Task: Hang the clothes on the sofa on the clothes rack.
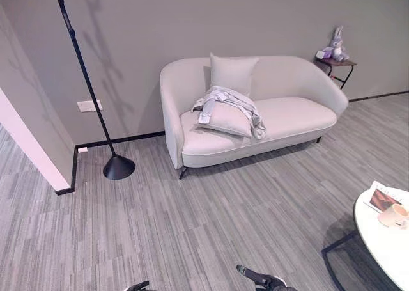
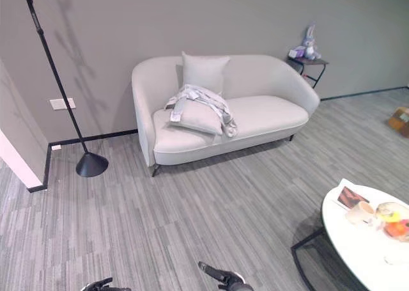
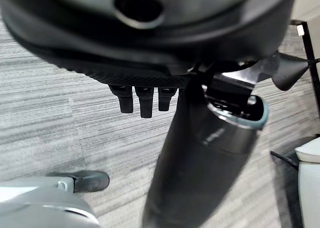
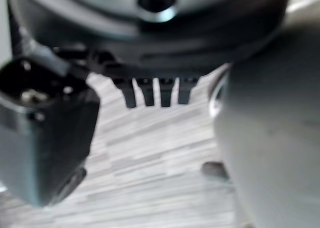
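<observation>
Our left hand (image 3: pixel 142 95) hangs low at our side with its dark fingers straight and relaxed, holding nothing; our right hand (image 4: pixel 155 90) hangs the same way, fingers straight and empty above the grey striped carpet floor (image 1: pixel 211 220). Both are well apart from the work.

Across that floor stands the pale cream curved fabric sofa (image 1: pixel 291 112). The clothes, a crumpled light grey-and-white garment (image 1: pixel 227 99), lie draped over a cream square cushion (image 1: pixel 227 119) on the seat, in front of a second cushion propped upright against the backrest. To the sofa's left, the black clothes rack, a slim pole on a cone-shaped base (image 1: pixel 118 166), stands in front of the grey wall.

We judge nothing has begun. The risks ahead: grabbing the cushion along with the garment, since the cloth wraps over it; nudging the standing pole so it tips over; and clipping the white round table (image 2: pixel 358 240) near our right as we step forward.
</observation>
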Tool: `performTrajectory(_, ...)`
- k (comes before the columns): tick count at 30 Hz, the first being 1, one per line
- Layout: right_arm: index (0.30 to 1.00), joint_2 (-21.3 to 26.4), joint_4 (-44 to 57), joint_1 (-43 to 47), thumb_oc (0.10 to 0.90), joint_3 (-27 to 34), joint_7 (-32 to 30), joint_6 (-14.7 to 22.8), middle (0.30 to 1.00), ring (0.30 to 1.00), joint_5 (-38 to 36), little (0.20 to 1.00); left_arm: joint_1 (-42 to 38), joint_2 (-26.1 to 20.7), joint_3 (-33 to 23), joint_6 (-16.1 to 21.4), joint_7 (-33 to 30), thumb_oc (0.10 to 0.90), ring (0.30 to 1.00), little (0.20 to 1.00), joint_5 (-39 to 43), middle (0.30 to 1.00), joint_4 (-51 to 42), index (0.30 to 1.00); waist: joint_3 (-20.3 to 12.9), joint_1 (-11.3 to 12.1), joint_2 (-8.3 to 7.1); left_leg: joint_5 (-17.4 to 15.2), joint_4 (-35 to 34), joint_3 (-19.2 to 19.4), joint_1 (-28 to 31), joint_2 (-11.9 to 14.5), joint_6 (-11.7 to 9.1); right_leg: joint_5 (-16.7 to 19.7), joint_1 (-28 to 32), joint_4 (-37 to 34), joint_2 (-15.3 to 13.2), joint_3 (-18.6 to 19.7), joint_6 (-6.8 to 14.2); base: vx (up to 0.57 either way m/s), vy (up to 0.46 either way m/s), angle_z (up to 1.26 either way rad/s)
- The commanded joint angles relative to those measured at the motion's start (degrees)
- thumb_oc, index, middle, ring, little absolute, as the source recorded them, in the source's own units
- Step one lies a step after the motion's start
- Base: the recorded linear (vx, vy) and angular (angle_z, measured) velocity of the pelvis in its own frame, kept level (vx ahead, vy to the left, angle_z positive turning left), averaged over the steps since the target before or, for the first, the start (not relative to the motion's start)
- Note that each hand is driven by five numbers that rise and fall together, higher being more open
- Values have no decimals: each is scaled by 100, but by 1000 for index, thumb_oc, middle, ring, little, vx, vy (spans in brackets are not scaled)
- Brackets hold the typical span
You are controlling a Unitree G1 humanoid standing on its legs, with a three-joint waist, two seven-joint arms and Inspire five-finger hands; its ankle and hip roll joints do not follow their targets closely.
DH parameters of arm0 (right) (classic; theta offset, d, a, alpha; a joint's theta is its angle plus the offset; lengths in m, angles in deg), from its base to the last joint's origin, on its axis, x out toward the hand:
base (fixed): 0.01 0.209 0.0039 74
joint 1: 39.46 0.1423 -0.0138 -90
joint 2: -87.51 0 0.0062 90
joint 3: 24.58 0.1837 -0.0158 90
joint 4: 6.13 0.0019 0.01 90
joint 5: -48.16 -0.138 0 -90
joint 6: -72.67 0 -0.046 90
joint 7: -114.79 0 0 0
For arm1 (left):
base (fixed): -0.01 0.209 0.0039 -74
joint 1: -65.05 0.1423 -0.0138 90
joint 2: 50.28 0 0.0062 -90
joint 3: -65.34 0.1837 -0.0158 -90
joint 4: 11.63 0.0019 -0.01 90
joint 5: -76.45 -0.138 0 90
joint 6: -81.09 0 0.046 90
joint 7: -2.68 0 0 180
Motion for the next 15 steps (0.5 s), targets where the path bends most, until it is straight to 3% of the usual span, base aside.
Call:
performTrajectory(1, 900, -315, -232, 15, 800, 18, 111, -77, 900, 900, -27, 900, -168, 152, -53, 129, -7, 800, 900, 900, -415, 900, 221, 900, 318, 96, -122, -616, -64, -22, 247, 657, -693, 1564, 407, -2127, -62, 386, 490, 594, -414, 3)
performTrajectory(2, 900, -324, -278, -16, 800, 66, 173, -127, 900, 900, 0, 900, -199, 182, -67, 131, 8, 800, 900, 900, -509, 900, 259, 900, 324, 14, -135, -764, -64, -118, 429, 750, -819, 1846, -14, -2500, -286, 646, 738, 375, -217, 5)
performTrajectory(3, 900, -320, -277, -18, 800, 67, 174, -128, 900, 900, 0, 900, -198, 185, -65, 132, 8, 800, 900, 900, -510, 900, 259, 900, 316, 39, -123, -775, -64, -93, 431, 763, -823, 1845, -28, -2500, -265, 667, 735, 557, -273, 37)
performTrajectory(4, 900, -322, -364, -51, 800, 119, 237, -163, 900, 900, 17, 900, -210, 181, -31, 144, 30, 800, 900, 900, -632, 900, 281, 900, 292, -45, -124, -925, -64, -178, 662, 863, -914, 2032, -354, -2500, -419, 834, 853, 481, -223, 56)
performTrajectory(8, 900, -345, -496, -209, 800, 148, 327, -139, 900, 900, 6, 900, -144, 123, -48, 172, 52, 800, 900, 900, -831, 900, 397, 900, 127, -144, -272, -1216, -64, -505, 974, 1048, -1110, 2321, -130, -2500, -409, 1013, 887, 520, -304, 53)
performTrajectory(10, 900, -310, -506, -243, 800, 64, 335, -116, 900, 900, 90, 900, -126, 132, -32, 210, -11, 800, 900, 900, -846, 900, 392, 900, 53, -171, -266, -1198, -64, -609, 1045, 1345, -1240, 2300, -17, -2500, -265, 951, 833, 349, -317, 86)
performTrajectory(15, 900, -307, -506, -245, 800, 62, 335, -116, 900, 900, 90, 900, -124, 135, -33, 210, -11, 800, 900, 900, -846, 900, 391, 900, 57, -184, -243, -1205, -64, -618, 1054, 1375, -1249, 2290, 6, -2500, -243, 926, 828, 29, -29, 33)
